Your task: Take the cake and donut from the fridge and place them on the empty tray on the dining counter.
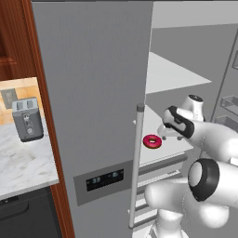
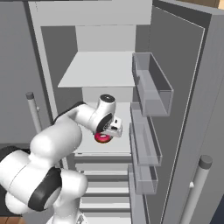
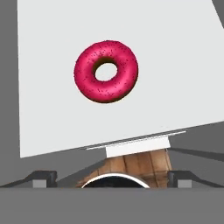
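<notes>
The claw [image 3: 112, 177] hangs spread wide and empty above the donut [image 3: 106, 71], which lies flat on the fridge [image 1: 93, 93] shelf [image 3: 52, 109] just ahead; dropping off-centre could shove it away.

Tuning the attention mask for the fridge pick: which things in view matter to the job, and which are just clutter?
Job:
- donut, lying flat on a white fridge shelf
- fridge, right door open
- gripper, above the donut, fingers spread

Clutter:
- toaster on the marble worktop
- door bins, clear

The cake can't be made out.
</notes>
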Motion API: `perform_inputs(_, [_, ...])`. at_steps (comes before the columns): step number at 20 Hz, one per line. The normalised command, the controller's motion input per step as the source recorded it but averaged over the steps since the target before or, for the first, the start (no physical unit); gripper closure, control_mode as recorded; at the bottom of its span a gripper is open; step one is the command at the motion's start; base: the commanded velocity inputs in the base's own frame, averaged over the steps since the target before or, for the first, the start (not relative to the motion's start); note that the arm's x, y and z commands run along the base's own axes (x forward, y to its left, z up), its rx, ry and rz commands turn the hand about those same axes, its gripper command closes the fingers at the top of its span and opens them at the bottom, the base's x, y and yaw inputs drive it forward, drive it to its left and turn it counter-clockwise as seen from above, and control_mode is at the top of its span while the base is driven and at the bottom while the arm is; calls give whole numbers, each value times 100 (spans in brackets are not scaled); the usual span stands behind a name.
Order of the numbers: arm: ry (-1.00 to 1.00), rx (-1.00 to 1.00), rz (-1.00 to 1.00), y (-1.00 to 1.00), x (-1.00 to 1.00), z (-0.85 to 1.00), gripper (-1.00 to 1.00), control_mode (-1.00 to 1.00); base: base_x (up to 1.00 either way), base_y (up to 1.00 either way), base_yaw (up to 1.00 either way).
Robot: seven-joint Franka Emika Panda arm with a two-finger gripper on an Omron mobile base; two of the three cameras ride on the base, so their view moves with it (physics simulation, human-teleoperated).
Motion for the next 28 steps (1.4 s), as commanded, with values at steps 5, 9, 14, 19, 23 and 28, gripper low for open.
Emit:
perform_inputs(5, [0, 0, 0, 0, 32, -31, -100, -100, 0, 0, 0])
perform_inputs(9, [0, 0, 0, 0, 47, -17, -100, -100, 0, 0, 0])
perform_inputs(14, [0, 0, 0, 0, 35, -17, -100, -100, 0, 0, 0])
perform_inputs(19, [0, 0, 0, 0, 35, -23, -100, -100, 0, 0, 0])
perform_inputs(23, [0, 0, 0, 0, 44, -28, -100, -100, 0, 0, 0])
perform_inputs(28, [0, 0, 0, 0, 30, -23, -100, -100, 0, 0, 0])
